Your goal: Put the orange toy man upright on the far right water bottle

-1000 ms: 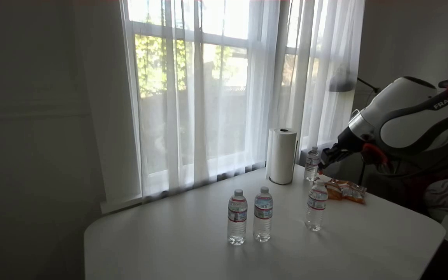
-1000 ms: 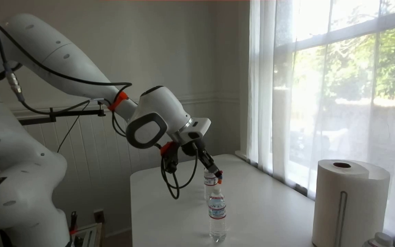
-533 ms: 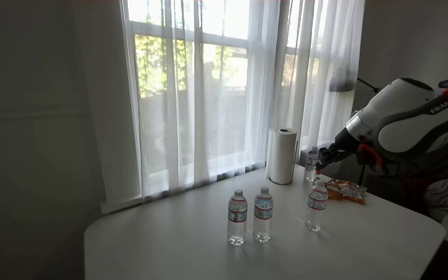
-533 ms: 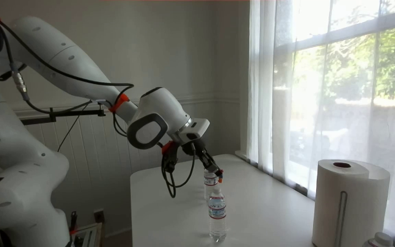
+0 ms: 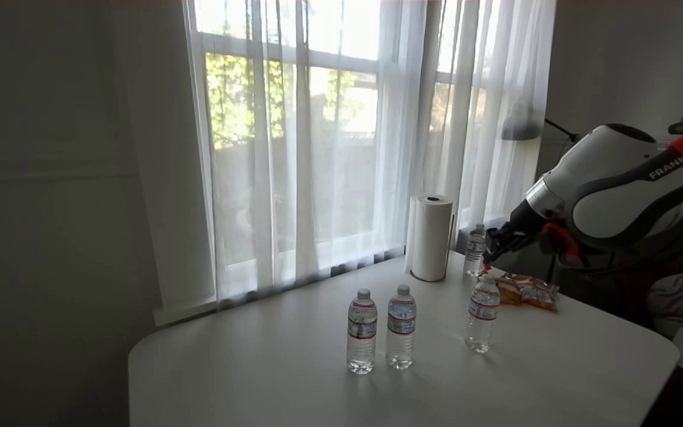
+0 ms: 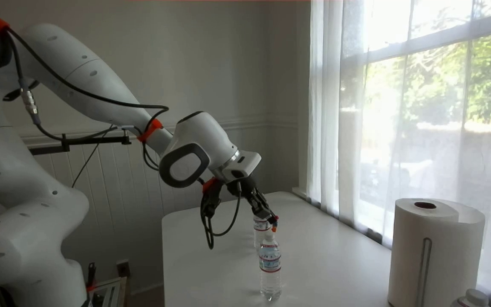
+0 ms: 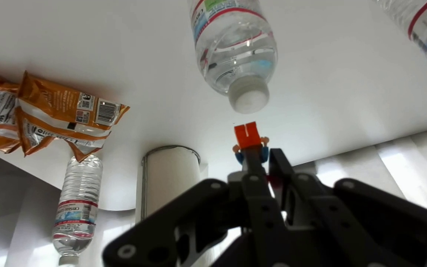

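The white counter is showing rounded corners; along one side sheer curtains are hanging, daylight passing through; grey walls are rising behind, with panelling showing low in an exterior view; a lamp is showing beyond the counter. In an exterior view the left bottle, the middle bottle, the right bottle and the rear bottle are standing upright, four in all; one paper roll is standing near the rear bottle; two orange bags are lying on the counter in the wrist view. The gripper is clenching one toy, orange and blue; the toy is hanging legs downward, just above the cap of the right bottle in both exterior views, a gap showing between them in the wrist view.
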You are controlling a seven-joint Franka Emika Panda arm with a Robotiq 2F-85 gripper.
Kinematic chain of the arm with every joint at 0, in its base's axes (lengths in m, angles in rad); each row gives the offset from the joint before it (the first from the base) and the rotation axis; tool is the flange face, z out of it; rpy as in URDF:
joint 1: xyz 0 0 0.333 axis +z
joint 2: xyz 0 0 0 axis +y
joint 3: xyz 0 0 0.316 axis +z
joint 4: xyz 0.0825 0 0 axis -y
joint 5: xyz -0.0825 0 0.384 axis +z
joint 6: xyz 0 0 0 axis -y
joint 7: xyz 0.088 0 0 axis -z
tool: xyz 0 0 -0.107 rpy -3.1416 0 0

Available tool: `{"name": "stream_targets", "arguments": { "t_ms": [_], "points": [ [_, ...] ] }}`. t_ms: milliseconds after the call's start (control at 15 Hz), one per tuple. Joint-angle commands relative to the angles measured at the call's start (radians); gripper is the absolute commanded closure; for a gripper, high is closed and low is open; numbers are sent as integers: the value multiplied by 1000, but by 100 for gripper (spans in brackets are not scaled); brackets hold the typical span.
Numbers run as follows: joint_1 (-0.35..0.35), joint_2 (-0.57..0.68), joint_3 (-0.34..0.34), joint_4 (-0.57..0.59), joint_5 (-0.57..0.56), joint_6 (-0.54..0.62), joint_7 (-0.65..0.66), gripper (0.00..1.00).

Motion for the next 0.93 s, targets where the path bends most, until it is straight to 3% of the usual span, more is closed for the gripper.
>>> {"name": "stream_targets", "arguments": {
  "t_ms": [0,600,867],
  "points": [
    [-13,7,32,0,16,22,49,97],
    [-68,0,86,1,12,30,140,97],
    [-54,0,82,1,11,30,125,97]
  ]
}}
